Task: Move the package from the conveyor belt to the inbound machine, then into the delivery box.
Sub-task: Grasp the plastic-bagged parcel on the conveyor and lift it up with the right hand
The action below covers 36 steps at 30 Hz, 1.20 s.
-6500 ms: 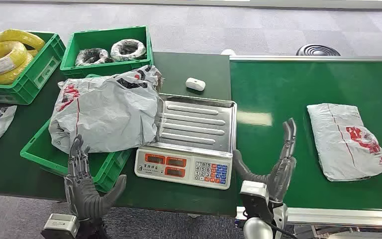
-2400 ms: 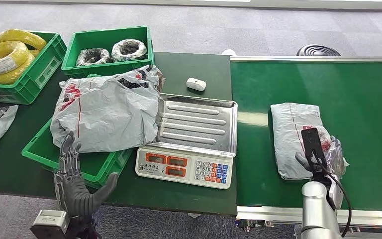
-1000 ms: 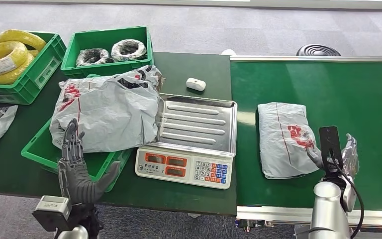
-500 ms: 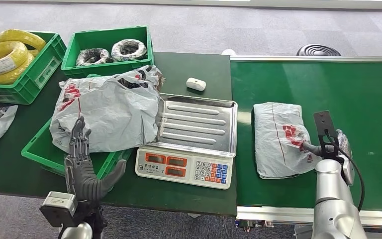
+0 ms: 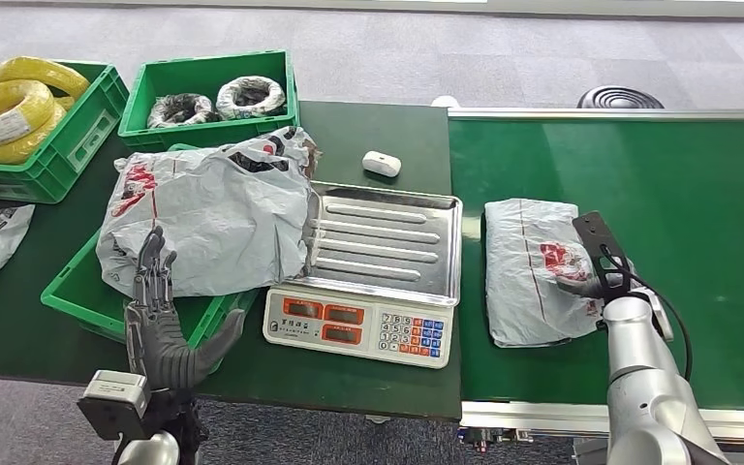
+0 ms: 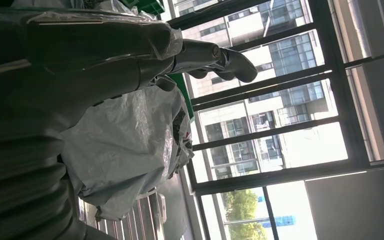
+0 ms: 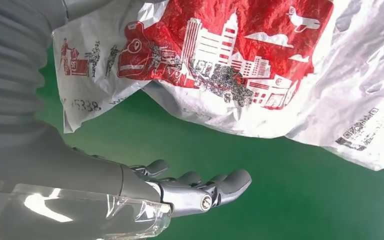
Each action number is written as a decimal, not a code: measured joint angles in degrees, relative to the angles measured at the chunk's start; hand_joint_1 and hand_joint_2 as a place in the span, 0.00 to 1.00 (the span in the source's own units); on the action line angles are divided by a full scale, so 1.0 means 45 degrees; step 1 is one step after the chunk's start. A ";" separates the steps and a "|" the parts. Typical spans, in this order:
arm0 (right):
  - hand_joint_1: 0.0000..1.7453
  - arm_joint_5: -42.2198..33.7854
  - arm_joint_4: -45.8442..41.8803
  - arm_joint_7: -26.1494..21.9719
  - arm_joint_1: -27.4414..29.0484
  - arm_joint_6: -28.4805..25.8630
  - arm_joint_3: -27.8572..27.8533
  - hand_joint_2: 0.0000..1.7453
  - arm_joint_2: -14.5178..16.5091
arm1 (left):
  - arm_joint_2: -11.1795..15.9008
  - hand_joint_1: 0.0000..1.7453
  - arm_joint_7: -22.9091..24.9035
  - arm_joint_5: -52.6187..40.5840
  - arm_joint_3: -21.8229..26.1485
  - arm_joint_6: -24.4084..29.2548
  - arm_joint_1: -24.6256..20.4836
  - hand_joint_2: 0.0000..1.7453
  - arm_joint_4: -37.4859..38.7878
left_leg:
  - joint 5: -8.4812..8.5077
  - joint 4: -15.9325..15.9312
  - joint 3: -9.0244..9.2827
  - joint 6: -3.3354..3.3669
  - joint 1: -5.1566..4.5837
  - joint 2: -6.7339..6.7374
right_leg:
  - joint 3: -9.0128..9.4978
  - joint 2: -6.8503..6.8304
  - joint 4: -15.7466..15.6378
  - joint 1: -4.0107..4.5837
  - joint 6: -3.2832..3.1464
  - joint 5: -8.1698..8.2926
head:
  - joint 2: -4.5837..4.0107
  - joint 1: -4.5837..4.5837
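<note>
Grey carpet floor up top, dark counter [image 5: 387,131] on the left half of frame, green conveyor belt [image 5: 697,184] on the right half. Your package [image 5: 528,271], a grey poly bag with red print, lies flat on the belt near its left edge, centre-right of frame, just beside the scale [image 5: 373,276].

Key relation: the package sits directly left of the right robot hand [image 5: 601,281], touching or nearly so at the bag's right edge. The bag's long axis runs top to bottom in the head view, across the belt. In the right wrist view the right robot hand [image 7: 200,190] has its fingers spread with the bag's edge between thumb and fingers, nothing pinched; the package [image 7: 260,65] is just beside the fingers. Can't tell whether the thumb side is under the bag's edge.

The left robot hand [image 5: 160,325] is at lower left, fingers spread and pointing up, holding nothing, in front of the green bin [image 5: 87,305] with another grey bag [image 5: 203,218] piled on it. It's well apart from the package, so the right one is your nearer hand.

Judgement: you'll need to close on the bag's right edge, then carry left onto the scale tray.
</note>
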 joint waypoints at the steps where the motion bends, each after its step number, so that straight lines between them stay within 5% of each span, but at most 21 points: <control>1: 0.00 0.0001 0.0056 -0.0007 -0.0016 0.0017 0.0026 1.00 -0.0011 | 0.0009 0.00 0.0000 0.0002 -0.0006 0.0001 -0.0003 1.00 0.0001 | 0.0000 0.0000 0.0000 0.0000 0.0000 0.0000 | 0.0000 0.0000 0.0000 0.0000 0.0000 0.0000 | 0.0000 0.0000; 18: 0.00 -0.0063 0.0539 -0.0276 -0.0153 0.0036 0.0314 1.00 -0.0083 | 0.0158 0.00 0.0000 0.0005 -0.0136 0.0093 0.0090 1.00 0.0040 | -0.0001 0.0000 -0.0002 0.0000 0.0000 0.0000 | 0.0000 0.0000 0.0000 0.0000 0.0000 0.0000 | 0.0000 0.0000; 19: 0.09 -0.0092 0.0540 -0.0370 -0.0153 0.0038 0.0345 1.00 -0.0080 | 0.0163 0.00 0.0000 -0.0006 -0.0140 0.0132 0.0115 1.00 0.0038 | -0.0001 0.0000 -0.0002 0.0000 -0.0001 0.0000 | 0.0000 0.0000 0.0000 0.0000 0.0000 0.0000 | 0.0000 0.0000; 22: 0.84 -0.0198 0.0537 -0.0641 -0.0148 0.0038 0.0478 1.00 -0.0039 | 0.0182 0.00 0.0000 -0.0092 -0.0141 0.0258 0.0242 1.00 -0.0010 | -0.0001 0.0000 -0.0002 0.0000 -0.0001 0.0000 | 0.0000 0.0000 0.0000 0.0000 0.0000 0.0000 | -0.0001 -0.0001; 23: 1.00 -0.0228 0.0537 -0.0713 -0.0141 0.0036 0.0532 1.00 -0.0010 | 0.0185 0.00 0.0000 -0.0125 -0.0141 0.0281 0.0305 1.00 -0.0045 | -0.0001 0.0000 -0.0002 0.0000 0.0000 0.0000 | -0.0001 0.0000 0.0000 0.0000 0.0000 0.0000 | -0.0001 -0.0001; 36: 1.00 -0.1092 -0.0617 -0.1704 0.0334 -0.0021 0.1327 1.00 0.0587 | 0.0188 0.00 -0.0047 -0.0368 -0.0095 0.0435 0.0989 1.00 -0.0572 | -0.0001 -0.0001 -0.0003 0.0000 0.0000 0.0000 | -0.0001 0.0000 0.0001 0.0001 0.0000 -0.0001 | -0.0001 0.0000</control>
